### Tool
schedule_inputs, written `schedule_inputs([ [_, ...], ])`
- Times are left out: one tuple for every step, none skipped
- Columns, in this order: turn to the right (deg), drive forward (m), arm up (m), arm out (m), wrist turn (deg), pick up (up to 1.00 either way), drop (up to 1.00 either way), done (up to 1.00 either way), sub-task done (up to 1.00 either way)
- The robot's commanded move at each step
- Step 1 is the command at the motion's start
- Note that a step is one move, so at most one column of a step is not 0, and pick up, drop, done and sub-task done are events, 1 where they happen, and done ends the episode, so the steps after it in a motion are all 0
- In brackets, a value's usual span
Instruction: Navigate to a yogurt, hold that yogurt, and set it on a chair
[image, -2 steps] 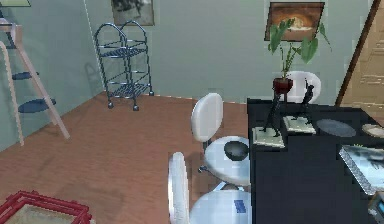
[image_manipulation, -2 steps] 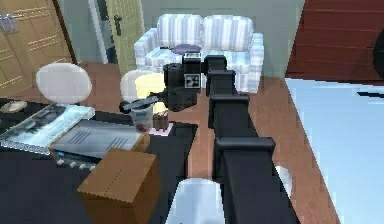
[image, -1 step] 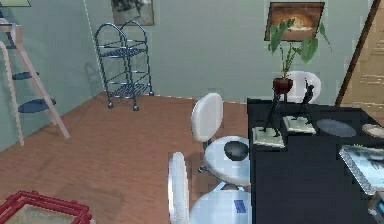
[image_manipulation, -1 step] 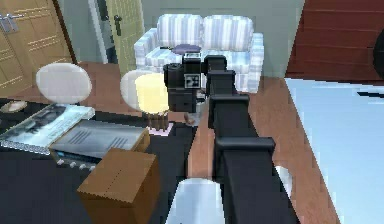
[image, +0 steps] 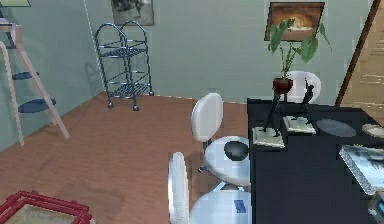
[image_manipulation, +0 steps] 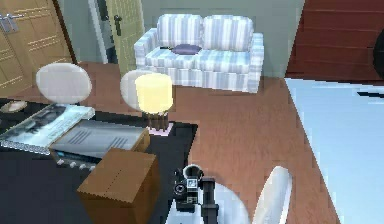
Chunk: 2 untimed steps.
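Black table lies near left; the gripper reaches by a white chair, likely for placing, though I cannot tell whether it holds anything.

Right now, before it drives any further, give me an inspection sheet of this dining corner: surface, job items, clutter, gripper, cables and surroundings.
surface: black rectangular tabletop on a brown wooden floor.
job's things: white round-backed chairs beside the table; a small dark blob lies on one seat, too small to name.
clutter: green plant in a dark red pot, dark figurines on bases, yellow lamp, brown cardboard box, silver tray-like thing.
gripper: dark gripper near a white chair seat; cannot tell whether it holds anything.
cables: nothing seen.
surroundings: striped sofa, blue wire rack, wooden ladder shelf.
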Motion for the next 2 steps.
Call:
schedule_inputs([
  [0.0,0.00,-0.32,0.00,0.0,0.00,0.00,0.00,0.00],
  [0.0,0.00,0.00,0.00,0.0,0.00,1.00,0.00,0.00],
])
